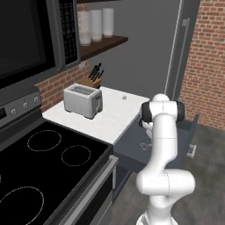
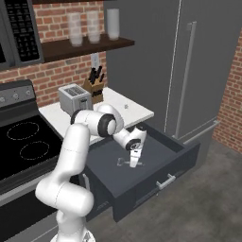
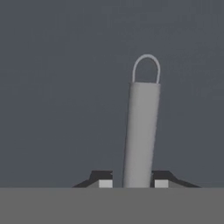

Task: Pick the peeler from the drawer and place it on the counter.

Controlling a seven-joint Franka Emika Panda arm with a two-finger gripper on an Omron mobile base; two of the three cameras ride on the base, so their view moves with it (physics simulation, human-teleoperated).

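With the drawer (image 2: 182,158) open, the gripper (image 3: 133,183) is closing its 2 fingers (image 3: 105,183) around the peeler (image 3: 141,135), loop at 12 o'clock; lifting to the counter (image 2: 134,111) is remaining.

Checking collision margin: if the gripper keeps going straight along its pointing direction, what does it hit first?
The peeler already sits between the gripper fingers; just beyond lies the drawer floor, though depth is unclear.

Drawer (image 2: 156,182) pulled out, dark slate floor; peeler (image 3: 141,131) lies flat on it near mid-floor. Counter (image 1: 110,121) white; toaster (image 1: 82,100) by its stove-side edge, knife block (image 1: 91,80) at back wall edge behind toaster.
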